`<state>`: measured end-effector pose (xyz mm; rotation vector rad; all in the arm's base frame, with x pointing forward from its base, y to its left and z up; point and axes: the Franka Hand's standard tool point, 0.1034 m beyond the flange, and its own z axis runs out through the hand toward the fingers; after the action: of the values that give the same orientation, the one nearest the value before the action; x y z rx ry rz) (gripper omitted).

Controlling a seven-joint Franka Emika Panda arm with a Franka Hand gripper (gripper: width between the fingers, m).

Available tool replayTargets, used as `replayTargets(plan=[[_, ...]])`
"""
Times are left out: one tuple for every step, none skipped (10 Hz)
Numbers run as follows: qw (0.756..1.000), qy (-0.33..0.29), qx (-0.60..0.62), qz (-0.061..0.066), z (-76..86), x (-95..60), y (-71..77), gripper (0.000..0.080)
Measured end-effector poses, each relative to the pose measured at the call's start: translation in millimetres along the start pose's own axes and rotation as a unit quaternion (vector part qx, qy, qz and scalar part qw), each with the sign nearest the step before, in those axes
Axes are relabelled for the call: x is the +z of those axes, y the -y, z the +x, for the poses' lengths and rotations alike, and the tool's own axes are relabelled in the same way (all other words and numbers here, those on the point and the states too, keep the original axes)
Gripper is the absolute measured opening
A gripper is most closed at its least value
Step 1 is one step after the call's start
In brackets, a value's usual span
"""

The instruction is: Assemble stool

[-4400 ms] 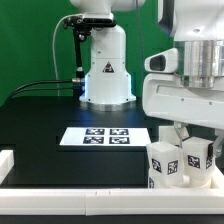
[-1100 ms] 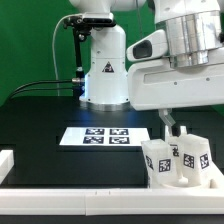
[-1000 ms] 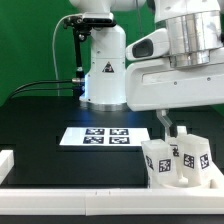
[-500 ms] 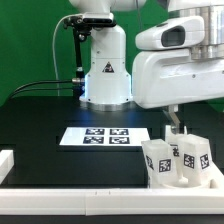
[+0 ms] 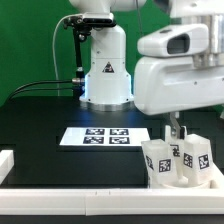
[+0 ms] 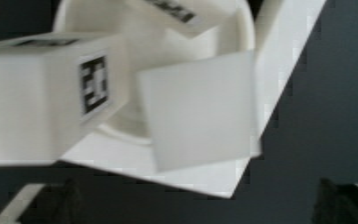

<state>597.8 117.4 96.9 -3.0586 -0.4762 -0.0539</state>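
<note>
Stool legs [image 5: 178, 158]: clustered upright at four o'clock on the black tabletop [image 5: 50, 118], against the white border rail [image 5: 100, 193] | my pincer [image 5: 178, 128]: spread wide, holding nothing, poised just above the legs | marker board [image 5: 104, 136]: flat at six o'clock, just beside them | wrist view: a tagged leg [image 6: 69, 95] close up

no readable text; only square marker tags on the stool legs [image 5: 178, 160] and marker board [image 5: 104, 136].

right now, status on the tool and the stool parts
Tool open, holding nothing, just above the stool legs. Legs bunched against the white border rail, at the exterior view's right. Marker board flat beside them. Nothing blocking.
</note>
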Motion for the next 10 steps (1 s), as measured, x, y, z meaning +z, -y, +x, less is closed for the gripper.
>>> replayTargets(plan=[[1.000, 0.002, 0.002, 0.000, -1.1, 5.7, 2.0, 0.0649], [1.000, 0.000, 0.003, -0.003, -1.4, 9.9, 0.5, 0.0649], [1.000, 0.001, 0.009, -0.004, -2.4, 15.4, 2.2, 0.0649], [1.000, -0.002, 0.013, -0.006, -1.9, 19.5, 6.4, 0.0649], [1.000, -0.005, 0.013, -0.007, -2.7, 23.0, 7.2, 0.0649], [1.000, -0.008, 0.014, -0.009, -4.1, 24.7, 4.9, 0.0649], [1.000, -0.011, 0.015, -0.011, -4.0, 25.1, 3.3, 0.0649], [1.000, -0.011, 0.021, -0.011, -4.0, 25.1, 3.3, 0.0649], [0.999, -0.012, 0.036, -0.011, -4.0, 25.1, 3.2, 0.0516], [0.999, -0.012, 0.036, -0.011, -4.1, 25.1, 2.5, 0.0377]])
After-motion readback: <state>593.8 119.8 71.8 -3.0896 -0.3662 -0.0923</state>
